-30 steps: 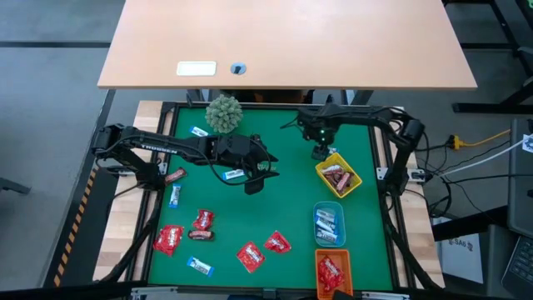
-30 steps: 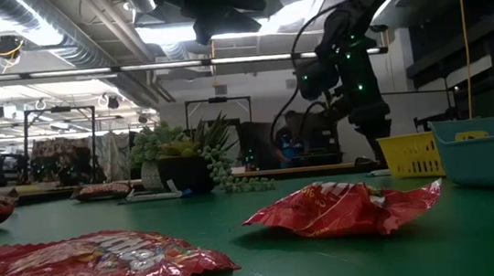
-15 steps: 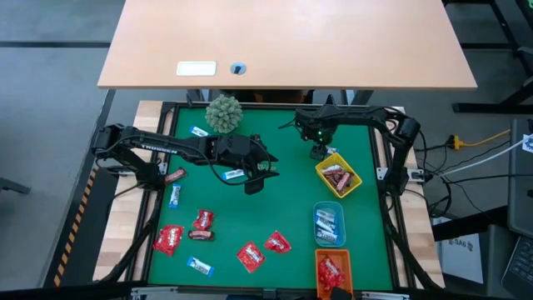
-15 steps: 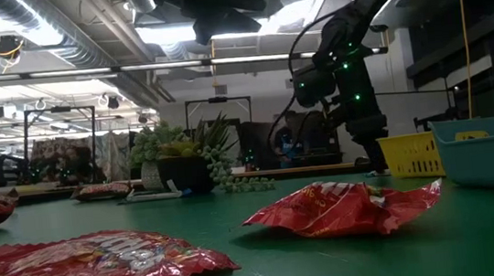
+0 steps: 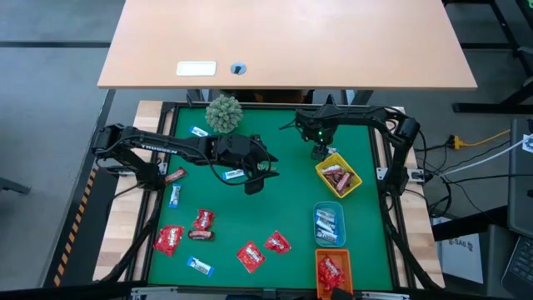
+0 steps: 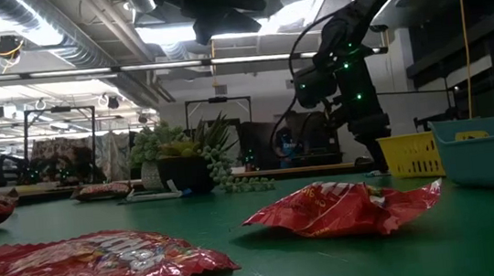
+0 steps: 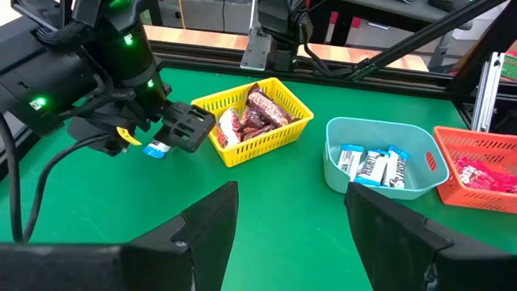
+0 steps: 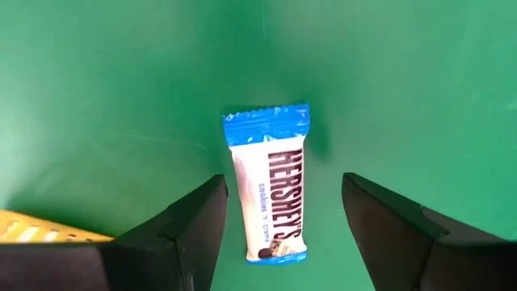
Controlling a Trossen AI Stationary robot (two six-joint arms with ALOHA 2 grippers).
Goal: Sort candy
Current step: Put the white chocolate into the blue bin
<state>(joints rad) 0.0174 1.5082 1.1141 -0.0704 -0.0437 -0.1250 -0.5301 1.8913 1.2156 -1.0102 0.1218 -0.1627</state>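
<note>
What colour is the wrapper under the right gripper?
White with blue ends, clearest in the right wrist view.

2 matte black jointed arms with black cables; green lights glow by the right tool; white lettering marks the left arm.

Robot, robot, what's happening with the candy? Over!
Right gripper open above blue-and-white candy beside yellow tray. Left gripper open, waiting mid-table. Nothing blocking.
</note>
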